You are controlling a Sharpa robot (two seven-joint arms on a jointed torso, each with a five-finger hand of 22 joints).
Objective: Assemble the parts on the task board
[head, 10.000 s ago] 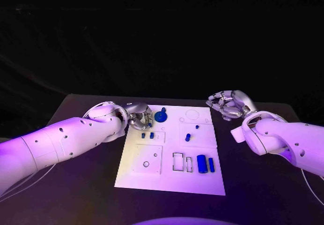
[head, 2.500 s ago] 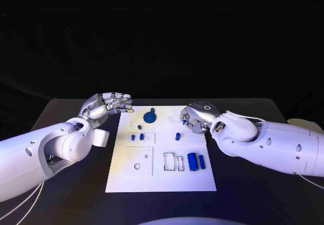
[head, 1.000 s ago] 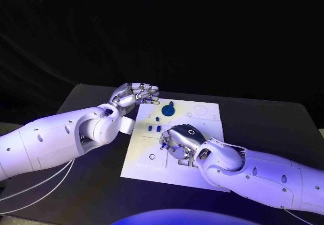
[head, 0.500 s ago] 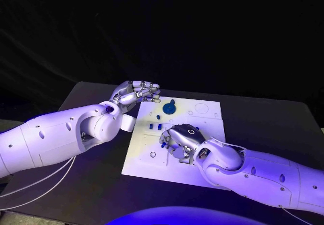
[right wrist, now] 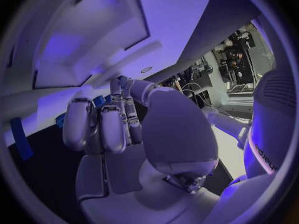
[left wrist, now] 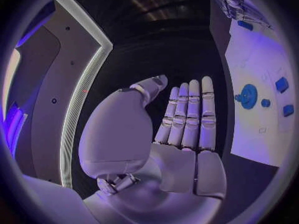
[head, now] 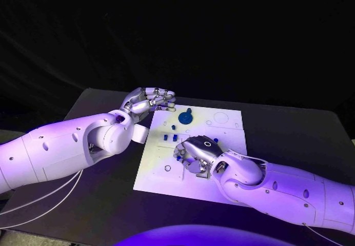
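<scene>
The white task board (head: 158, 180) lies in the middle of the black table. A blue gear (head: 185, 118) stands near its far edge, with small blue parts (head: 170, 137) just in front of it. My right hand (head: 197, 152) is low over the board's middle with its fingers curled down. It hides the slots under it, and a blue bit (head: 180, 158) shows at its fingertips. In the right wrist view the curled fingers (right wrist: 102, 127) sit close to blue pieces (right wrist: 60, 119); whether they hold one is unclear. My left hand (head: 152, 100) is raised beside the board's far left corner, flat and empty (left wrist: 187, 119).
One more small blue part (head: 215, 139) lies right of my right hand. In the left wrist view the gear (left wrist: 248, 93) and small parts (left wrist: 281, 83) show on the board (left wrist: 255, 132). Bare black table (head: 296, 133) surrounds the board.
Over the earlier frames my left hand lifted off the board's left side, and my right hand came from the far right corner onto the board's middle. In the last half second little has moved.
</scene>
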